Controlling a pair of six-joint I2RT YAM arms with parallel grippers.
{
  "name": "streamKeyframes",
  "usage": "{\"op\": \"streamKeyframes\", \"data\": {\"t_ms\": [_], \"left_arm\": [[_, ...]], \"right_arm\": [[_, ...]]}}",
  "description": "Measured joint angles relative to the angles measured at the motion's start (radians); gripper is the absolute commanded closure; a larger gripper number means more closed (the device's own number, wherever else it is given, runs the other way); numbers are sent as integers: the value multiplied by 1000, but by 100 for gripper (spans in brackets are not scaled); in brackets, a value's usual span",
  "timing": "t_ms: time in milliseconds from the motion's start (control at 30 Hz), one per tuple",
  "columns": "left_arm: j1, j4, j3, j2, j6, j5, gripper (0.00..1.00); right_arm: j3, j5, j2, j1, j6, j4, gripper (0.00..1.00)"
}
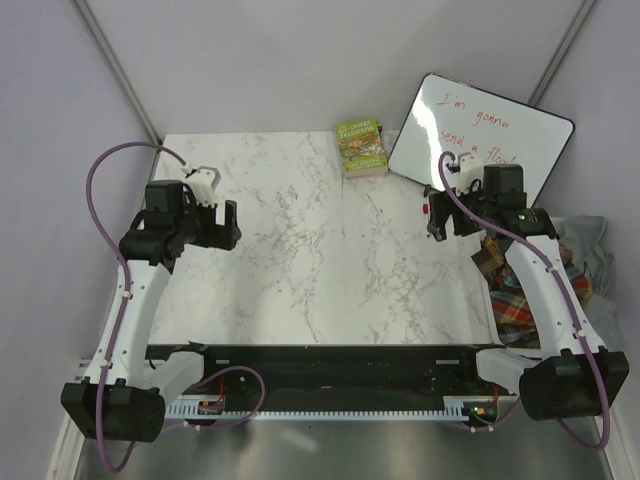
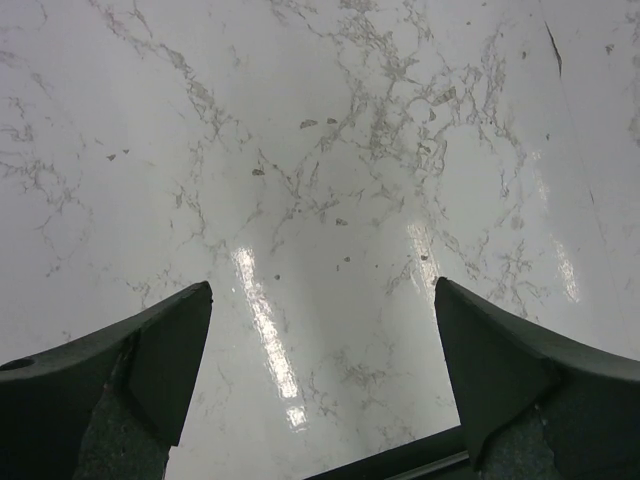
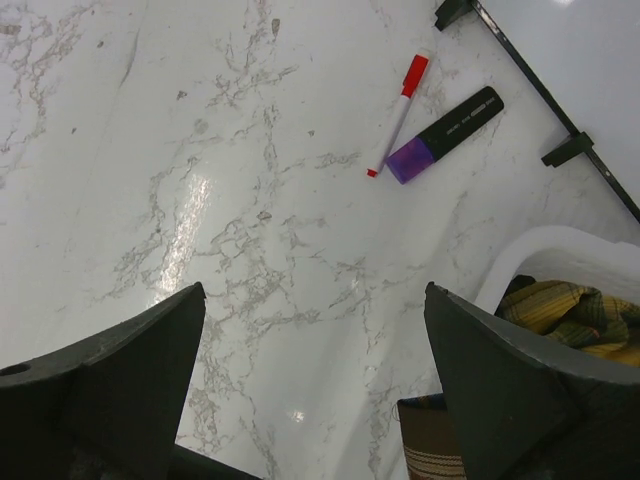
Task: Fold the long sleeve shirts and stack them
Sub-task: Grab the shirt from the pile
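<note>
I'm at the fetching step: left gripper (image 2: pixel 322 288) and right gripper (image 3: pixel 315 290) both gape empty above the table (image 1: pixel 300 280), the long sleeve shirts (image 1: pixel 510 306) lie heaped off its right edge, possibly in a white bin (image 3: pixel 545 245), so the right one must reach there.

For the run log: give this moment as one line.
stage: not started | left gripper: open, empty, over table | right gripper: open, empty | shirts: heaped off table's right edge
</note>
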Motion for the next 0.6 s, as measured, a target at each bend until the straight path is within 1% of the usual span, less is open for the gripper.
{"op": "streamKeyframes", "data": {"t_ms": [267,433,533,600], "left_arm": [[0,-13,33,22,0,27,1],[0,-22,59,26,0,67,1],[0,-32,92,40,0,101,1],[0,-34,111,53,0,128,1]], "right_arm": [[146,-26,45,-3,-19,-77,2],[252,-5,75,-15,-56,-154,2],[327,5,97,-65,-99,-232,2],[393,10,113,-132,-141,-294,2]]}}
